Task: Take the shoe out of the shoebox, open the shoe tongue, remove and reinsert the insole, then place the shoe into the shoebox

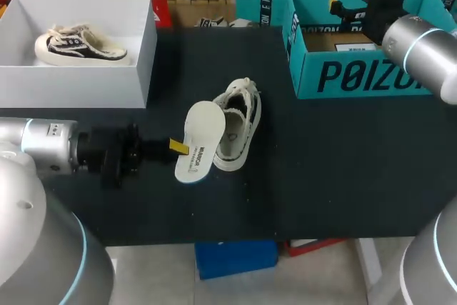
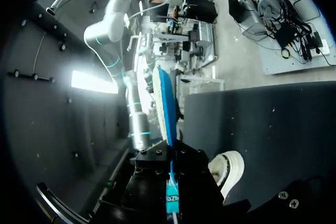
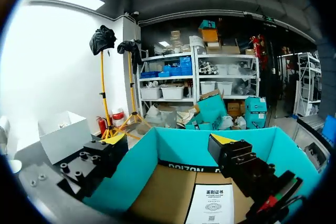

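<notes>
A white and black shoe (image 1: 239,123) lies on the black table near its middle, with its opening turned toward my left arm. My left gripper (image 1: 178,146) is shut on the edge of a white insole (image 1: 201,141), which it holds tilted just left of the shoe. In the left wrist view the insole (image 2: 164,103) stands edge-on between the fingers, blue underside showing, with the shoe's heel (image 2: 231,169) beside the gripper (image 2: 171,156). My right gripper (image 1: 348,9) is open and hangs empty over the teal shoebox (image 1: 357,76). The right wrist view shows that gripper (image 3: 168,145) above the box's cardboard floor (image 3: 173,192).
A white box (image 1: 78,76) at the back left holds a second, similar shoe (image 1: 78,46). The white box (image 3: 63,135) also shows in the right wrist view. A paper sheet (image 3: 212,205) lies on the teal box's floor. More teal boxes (image 1: 260,1) stand behind the table.
</notes>
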You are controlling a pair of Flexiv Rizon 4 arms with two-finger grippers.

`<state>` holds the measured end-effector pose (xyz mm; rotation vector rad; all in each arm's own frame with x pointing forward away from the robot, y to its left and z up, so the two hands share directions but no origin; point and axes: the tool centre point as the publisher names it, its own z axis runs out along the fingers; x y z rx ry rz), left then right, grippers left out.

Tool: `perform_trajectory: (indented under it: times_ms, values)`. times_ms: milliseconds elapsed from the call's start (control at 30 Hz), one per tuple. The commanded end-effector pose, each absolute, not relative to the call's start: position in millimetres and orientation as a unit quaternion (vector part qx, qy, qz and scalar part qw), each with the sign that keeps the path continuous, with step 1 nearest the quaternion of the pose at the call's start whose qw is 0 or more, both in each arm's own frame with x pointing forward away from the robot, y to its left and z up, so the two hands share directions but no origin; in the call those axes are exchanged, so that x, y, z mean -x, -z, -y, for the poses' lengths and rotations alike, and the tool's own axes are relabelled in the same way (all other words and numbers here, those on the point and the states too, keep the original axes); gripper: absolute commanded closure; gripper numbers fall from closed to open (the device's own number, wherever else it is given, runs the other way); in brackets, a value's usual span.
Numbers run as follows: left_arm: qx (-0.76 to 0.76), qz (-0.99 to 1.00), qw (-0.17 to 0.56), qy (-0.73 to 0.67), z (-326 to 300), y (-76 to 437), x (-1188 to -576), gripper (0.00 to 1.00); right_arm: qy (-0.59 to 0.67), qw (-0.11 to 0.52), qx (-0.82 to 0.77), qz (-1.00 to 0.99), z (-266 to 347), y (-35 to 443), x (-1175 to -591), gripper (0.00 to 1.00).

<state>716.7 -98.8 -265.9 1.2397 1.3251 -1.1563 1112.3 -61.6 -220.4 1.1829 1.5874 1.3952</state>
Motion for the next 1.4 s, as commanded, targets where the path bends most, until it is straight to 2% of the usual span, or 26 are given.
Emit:
perform_trajectory:
  times_ms: [33, 367, 633, 900, 1167, 1400]
  values:
    - [-0.508, -0.546, 0.475, 0.467, 97.9, 262.6, -713.9, 1.0, -0.369, 0.398, -0.385, -0.746, 72.3, 217.8, -1126.0, 0.0]
    - [-0.511, -0.552, 0.473, 0.459, 96.4, 261.1, -716.0, 1.0, -0.248, 0.454, -0.315, -0.796, 86.6, 219.7, -1141.1, 0.0]
    - [-0.513, -0.555, 0.472, 0.454, 98.5, 259.4, -719.7, 1.0, -0.201, 0.444, -0.225, -0.843, 85.0, 204.8, -1141.5, 0.0]
    - [-0.514, -0.554, 0.47, 0.456, 101.9, 259.9, -719.1, 1.0, -0.223, 0.393, -0.188, -0.872, 77.1, 196.1, -1127.2, 0.0]
    - [-0.513, -0.553, 0.469, 0.459, 103.3, 257.7, -719.5, 1.0, -0.337, 0.306, -0.306, -0.836, 74.2, 188.1, -1106.0, 0.0]
    - [-0.513, -0.551, 0.469, 0.462, 106.0, 257.1, -718.7, 1.0, -0.408, 0.275, -0.358, -0.794, 68.1, 177.5, -1092.4, 0.0]
